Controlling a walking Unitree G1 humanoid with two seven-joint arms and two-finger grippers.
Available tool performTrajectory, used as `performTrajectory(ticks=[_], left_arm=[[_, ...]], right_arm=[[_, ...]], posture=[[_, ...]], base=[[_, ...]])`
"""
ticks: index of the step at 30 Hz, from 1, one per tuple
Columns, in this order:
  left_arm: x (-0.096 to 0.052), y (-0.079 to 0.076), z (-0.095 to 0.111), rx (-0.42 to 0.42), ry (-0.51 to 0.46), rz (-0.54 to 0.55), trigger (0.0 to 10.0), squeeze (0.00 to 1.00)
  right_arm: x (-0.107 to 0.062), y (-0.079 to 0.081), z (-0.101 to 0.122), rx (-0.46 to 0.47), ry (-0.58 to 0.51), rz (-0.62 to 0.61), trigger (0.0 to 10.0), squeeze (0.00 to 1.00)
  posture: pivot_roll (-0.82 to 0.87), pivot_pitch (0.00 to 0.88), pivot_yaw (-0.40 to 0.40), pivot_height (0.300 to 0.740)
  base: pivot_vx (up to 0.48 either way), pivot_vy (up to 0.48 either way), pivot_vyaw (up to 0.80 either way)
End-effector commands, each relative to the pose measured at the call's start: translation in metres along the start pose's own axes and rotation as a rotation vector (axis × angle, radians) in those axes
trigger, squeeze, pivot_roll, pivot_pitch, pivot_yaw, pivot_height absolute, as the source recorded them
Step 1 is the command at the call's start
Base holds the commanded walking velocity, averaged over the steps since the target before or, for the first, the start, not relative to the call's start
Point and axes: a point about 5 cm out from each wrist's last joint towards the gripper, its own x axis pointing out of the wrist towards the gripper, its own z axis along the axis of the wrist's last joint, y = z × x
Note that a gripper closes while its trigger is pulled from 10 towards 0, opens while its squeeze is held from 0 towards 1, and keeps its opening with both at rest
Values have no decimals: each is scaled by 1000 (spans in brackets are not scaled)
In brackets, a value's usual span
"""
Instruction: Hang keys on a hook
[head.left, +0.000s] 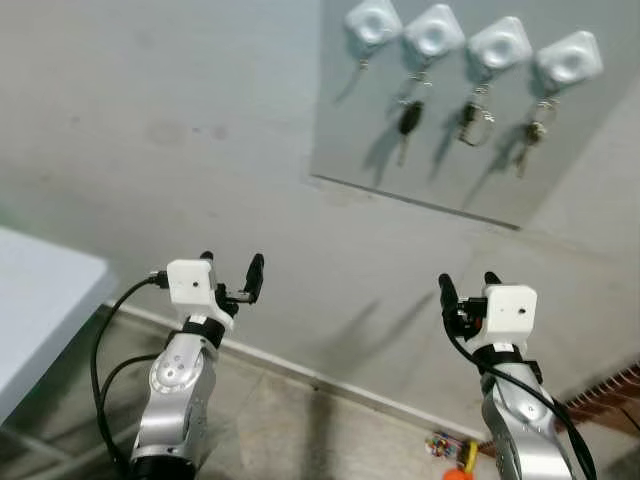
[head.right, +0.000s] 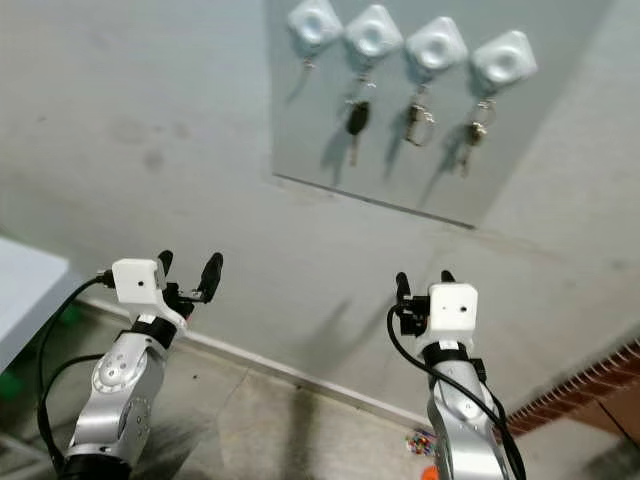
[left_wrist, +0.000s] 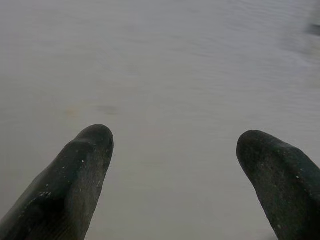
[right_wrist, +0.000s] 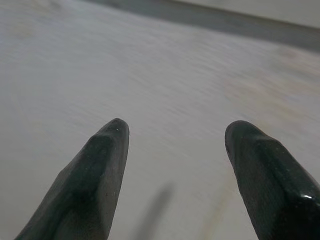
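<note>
board (head.left: 440, 150): grey panel fixed to the wall (head.left: 180, 130), carrying four white hooks (head.left: 434, 33) in a row along its top edge.
keys (head.left: 408, 125): three sets hang from the second, third and fourth hooks; the hook nearest the board's left edge is bare.
left gripper (head.left: 232, 272): raised before the wall, well below the board, fingers spread wide, holding nothing.
right gripper (head.left: 466, 285): raised below the board's lower edge, fingers apart, holding nothing.
head views: show board, keys, both arms, a white table (head.left: 40, 300) edge and the floor (head.left: 280, 420).
wrist views: blurred grey wall between parted fingertips (left_wrist: 85, 165).
</note>
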Motion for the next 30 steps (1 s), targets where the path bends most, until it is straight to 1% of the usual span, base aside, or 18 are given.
performTrajectory(ticks=[1, 5, 9, 14, 15, 16, 18, 22, 26, 30], left_arm=[[3, 2, 1, -4, 3, 3, 10000, 0], [8, 6, 6, 4, -8, 13, 10000, 0], [10, 7, 6, 13, 4, 21, 10000, 0], [12, 5, 5, 26, 14, 7, 10000, 0], [12, 5, 5, 41, 17, 5, 10000, 0], [13, 5, 3, 72, 37, 2, 10000, 0], [13, 5, 2, 77, 43, 0, 10000, 0], [15, 3, 3, 31, 38, -17, 10000, 0], [16, 2, 3, 32, 32, -20, 10000, 0], [15, 3, 0, 37, 47, -10, 10000, 0]], right_arm=[[-1, -4, -1, -12, 3, -10, 10000, 0], [1, -5, 1, -10, -10, -6, 10000, 0], [1, -5, 1, 12, -12, -6, 10000, 0], [1, -5, 0, 1, -12, -2, 10000, 0], [1, -5, 0, 3, -9, -3, 10000, 0], [1, -6, -1, -8, -2, -5, 10000, 0], [1, -6, -1, -13, -1, -5, 10000, 0], [3, -7, -2, 12, 2, -7, 10000, 0], [4, -6, -2, 8, 2, -2, 10000, 0], [4, -7, -3, 8, 4, 4, 10000, 0]], posture=[[3, 66, -14, 740], [3, 58, -14, 740], [2, 50, -11, 740], [1, 42, -13, 740], [1, 41, -13, 740], [2, 39, -14, 740], [2, 37, -13, 740], [5, 27, -18, 740], [7, 21, -23, 740], [7, 18, -26, 740]], base=[[0, 0, 800], [0, 0, 800], [0, 0, 800], [0, 0, 800], [0, 0, 800], [0, 0, 800], [0, 0, 800], [0, 0, 800], [0, 0, 800], [0, 0, 800]])
